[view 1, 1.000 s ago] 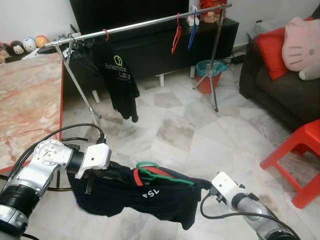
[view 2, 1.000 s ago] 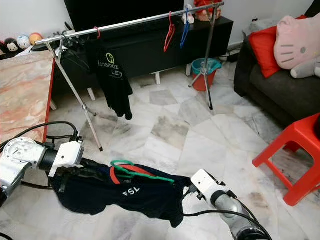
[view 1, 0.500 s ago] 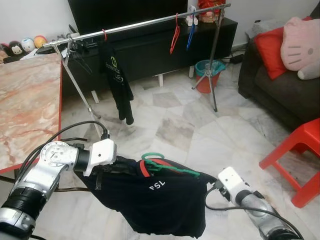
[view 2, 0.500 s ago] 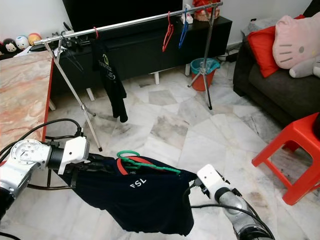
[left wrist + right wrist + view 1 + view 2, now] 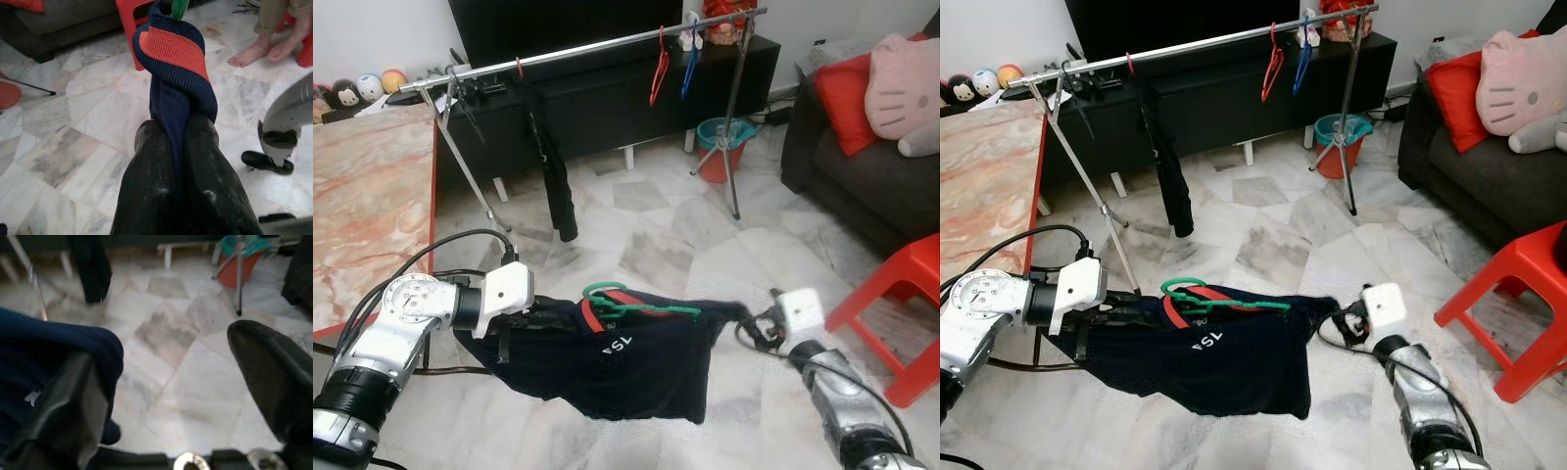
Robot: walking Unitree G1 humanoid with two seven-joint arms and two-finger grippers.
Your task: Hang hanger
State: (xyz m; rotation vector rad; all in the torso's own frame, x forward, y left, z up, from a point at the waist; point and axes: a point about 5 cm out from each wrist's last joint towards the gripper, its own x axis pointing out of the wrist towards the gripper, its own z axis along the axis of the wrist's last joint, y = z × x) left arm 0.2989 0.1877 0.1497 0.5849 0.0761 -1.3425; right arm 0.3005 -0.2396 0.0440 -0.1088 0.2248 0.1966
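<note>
Both jaws at shirt [image 5: 626, 367] ends.

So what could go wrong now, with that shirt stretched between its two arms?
1. The right jaws stand open, and the shirt is merely draped over one finger, so that end may slip off.
2. The green hanger lies loosely at the collar and could drop out before reaching the rail.
3. The hem hangs low and might drag on the floor.
</note>
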